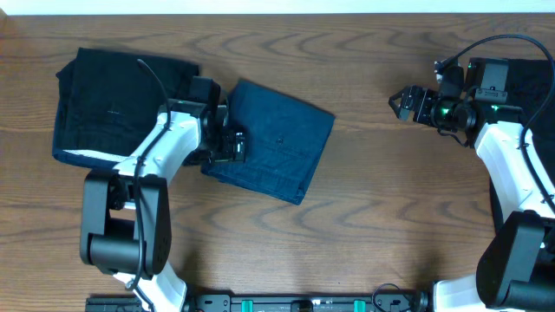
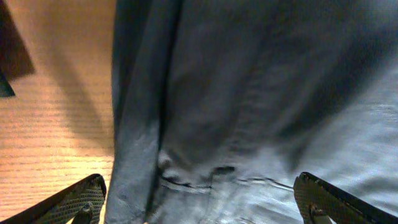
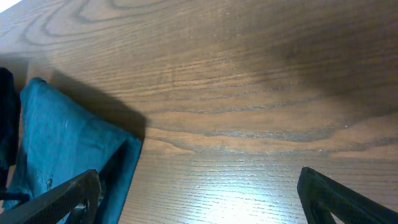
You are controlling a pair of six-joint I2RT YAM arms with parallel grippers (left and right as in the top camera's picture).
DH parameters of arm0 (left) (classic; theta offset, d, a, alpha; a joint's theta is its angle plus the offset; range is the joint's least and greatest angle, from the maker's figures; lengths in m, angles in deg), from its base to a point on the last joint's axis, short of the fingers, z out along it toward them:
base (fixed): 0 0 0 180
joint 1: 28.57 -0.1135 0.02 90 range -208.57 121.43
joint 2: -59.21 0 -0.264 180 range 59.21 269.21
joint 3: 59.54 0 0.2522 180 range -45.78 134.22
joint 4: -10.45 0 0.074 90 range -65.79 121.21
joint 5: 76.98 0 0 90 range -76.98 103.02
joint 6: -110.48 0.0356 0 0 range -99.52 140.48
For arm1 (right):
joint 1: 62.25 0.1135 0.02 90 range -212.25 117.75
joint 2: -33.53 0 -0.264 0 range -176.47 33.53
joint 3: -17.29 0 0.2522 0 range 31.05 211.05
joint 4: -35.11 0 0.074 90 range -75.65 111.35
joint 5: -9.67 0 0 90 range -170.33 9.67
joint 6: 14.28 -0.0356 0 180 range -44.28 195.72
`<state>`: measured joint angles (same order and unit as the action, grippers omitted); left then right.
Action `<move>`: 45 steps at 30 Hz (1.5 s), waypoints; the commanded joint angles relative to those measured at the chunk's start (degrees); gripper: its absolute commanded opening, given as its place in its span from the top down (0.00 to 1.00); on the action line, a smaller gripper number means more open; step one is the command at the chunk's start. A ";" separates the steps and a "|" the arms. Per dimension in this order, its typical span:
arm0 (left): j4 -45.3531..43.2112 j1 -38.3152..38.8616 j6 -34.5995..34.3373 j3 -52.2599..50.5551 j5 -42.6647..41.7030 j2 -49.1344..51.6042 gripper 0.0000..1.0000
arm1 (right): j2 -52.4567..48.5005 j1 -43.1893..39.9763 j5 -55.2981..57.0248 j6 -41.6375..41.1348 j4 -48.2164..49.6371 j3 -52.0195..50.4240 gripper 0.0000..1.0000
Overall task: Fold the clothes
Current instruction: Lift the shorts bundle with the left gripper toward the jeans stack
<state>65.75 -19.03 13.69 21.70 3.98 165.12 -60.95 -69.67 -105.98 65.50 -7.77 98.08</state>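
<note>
1. Desk (image 1: 364,208): brown wood grain, seen from overhead.
2. Navy-blue garment (image 1: 286,143): folded to a rough rectangle and lying flat just left of the desk's centre, set askew to the desk edges. In the right wrist view its corner shows at 8 o'clock, with bare wood beside it.
3. Black garment (image 1: 113,104): folded, at 10 o'clock from the centre. A white edge (image 1: 87,156) shows along its 7 o'clock side. The left arm (image 1: 160,152) covers its 3 o'clock side, so I cannot tell whether it touches the navy-blue garment.
4. Left claw (image 1: 232,146): over the 9 o'clock edge of the navy-blue garment. In the wrist view its fingers (image 2: 81,202) sit at the two lower corners, spread wide, and blue cloth fills the space below them. No cloth is pinched. I cannot tell whether the tips touch the fabric.
5. Right claw (image 1: 399,104): at 2 o'clock on the desk, pointing toward 9 o'clock over bare wood, well apart from the navy-blue garment. Its fingers (image 3: 339,196) are spread wide and it holds nothing.
6. Black cloth (image 1: 533,82): at the 3 o'clock edge of the desk, partly beneath the right arm (image 1: 503,152).
</note>
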 commanded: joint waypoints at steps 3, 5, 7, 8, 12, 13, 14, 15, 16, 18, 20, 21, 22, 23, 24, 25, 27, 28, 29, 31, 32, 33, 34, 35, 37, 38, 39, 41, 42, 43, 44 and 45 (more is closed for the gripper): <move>-0.37 0.04 -1.49 -1.03 2.40 1.29 0.02 | -0.35 -0.22 0.17 0.00 -0.04 0.26 0.01; -0.46 0.31 -1.66 -1.36 2.16 1.29 0.02 | -0.35 -0.22 0.17 0.00 -0.07 0.26 0.01; -0.52 0.46 -1.68 -1.88 1.73 1.29 0.02 | -0.35 -0.22 0.17 0.00 -0.04 0.26 0.01; -0.68 0.55 -1.70 -2.36 1.51 1.29 0.02 | -0.35 -0.22 0.17 0.00 -0.07 0.26 0.01; -2.49 0.55 -2.12 -4.59 1.53 1.31 0.02 | -0.35 -0.22 0.17 0.00 -0.07 0.26 0.01; -3.19 0.55 -2.54 -5.27 1.51 1.31 0.02 | -0.35 -0.22 0.17 0.00 -0.04 0.26 0.01; -3.96 0.55 -3.41 -6.08 1.51 1.31 0.02 | -0.35 -0.22 0.17 0.00 -0.07 0.26 0.01; -4.50 0.55 -4.17 -6.75 1.49 1.31 0.02 | -0.35 -0.22 0.17 0.02 -0.04 0.26 0.01; -4.85 0.55 -4.57 -7.32 1.14 1.31 0.02 | -0.35 -0.22 0.17 0.02 -0.04 0.26 0.01; -5.03 0.57 -4.72 -7.98 0.42 1.31 0.02 | -0.35 -0.22 0.17 0.00 -0.04 0.26 0.01; -4.74 0.57 -4.70 -8.02 0.39 1.31 0.02 | -0.35 -0.22 0.17 0.00 -0.07 0.26 0.01; -4.57 0.57 -4.70 -8.02 0.24 1.29 0.01 | -0.35 -0.22 0.17 0.00 -0.07 0.26 0.01; -4.52 0.55 -4.68 -8.02 -0.42 1.29 0.00 | -0.35 -0.22 0.17 0.00 -0.04 0.26 0.01; -4.52 0.55 -4.68 -8.02 -1.31 1.29 0.02 | -0.35 -0.22 0.17 0.00 -0.04 0.26 0.01; -4.52 0.57 -4.68 -8.02 -2.40 1.29 0.05 | -0.35 -0.22 0.17 0.00 -0.07 0.26 0.01; -4.57 0.57 -4.68 -8.02 -3.45 1.29 0.09 | -0.35 -0.22 0.17 0.00 -0.07 0.26 0.01; -4.81 0.57 -4.68 -8.02 -4.55 1.29 0.15 | -0.35 -0.22 0.17 0.02 -0.07 0.26 0.01; -4.90 0.57 -4.68 -8.02 -4.55 1.29 0.20 | -0.35 -0.22 0.20 0.00 -0.07 0.26 0.01; -4.96 0.57 -4.68 -8.02 -4.52 1.29 0.30 | -0.35 -0.22 0.17 0.00 -0.04 0.26 0.01; -4.94 0.55 -4.68 -8.02 -4.52 1.29 0.37 | -0.35 -0.22 0.17 0.00 -0.04 0.26 0.01; -4.94 0.57 -4.70 -8.02 -4.52 1.29 0.39 | -0.35 -0.22 0.17 0.00 -0.07 0.26 0.01; -4.96 0.55 -4.70 -8.02 -4.52 1.29 0.41 | -0.35 -0.22 0.17 0.00 -0.04 0.26 0.01; -4.98 0.55 -4.70 -8.02 -4.52 1.29 0.45 | -0.35 -0.22 0.17 0.00 -0.07 0.26 0.01; -4.98 0.55 -4.70 -8.02 -4.50 1.29 0.51 | -0.35 -0.22 0.17 0.00 -0.04 0.26 0.01; -4.98 0.55 -4.70 -8.02 -4.52 1.29 0.62 | -0.35 -0.22 0.17 0.00 -0.07 0.26 0.01; -4.98 0.55 -4.70 -8.02 -4.50 1.29 0.66 | -0.35 -0.22 0.17 0.00 -0.04 0.26 0.01; -4.98 0.57 -4.70 -8.02 -4.52 1.29 0.67 | -0.35 -0.22 0.17 0.00 -0.04 0.26 0.01; -4.98 0.57 -4.70 -8.02 -4.52 1.29 0.71 | -0.35 -0.22 0.17 0.00 -0.04 0.26 0.01; -5.01 0.55 -4.70 -8.02 -4.52 1.29 0.73 | -0.35 -0.22 0.17 0.02 -0.04 0.26 0.01; -5.01 0.55 -4.70 -8.02 -4.52 1.29 0.76 | -0.35 -0.22 0.17 0.00 -0.04 0.26 0.01; -5.01 0.55 -4.70 -8.02 -4.52 1.29 0.81 | -0.35 -0.22 0.17 0.00 -0.07 0.26 0.01; -5.01 0.55 -4.70 -8.00 -4.52 1.27 0.90 | -0.35 -0.22 0.17 0.00 -0.04 0.26 0.01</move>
<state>60.04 -18.59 8.47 15.32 -1.00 164.55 -60.95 -69.67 -105.98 65.50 -7.77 98.08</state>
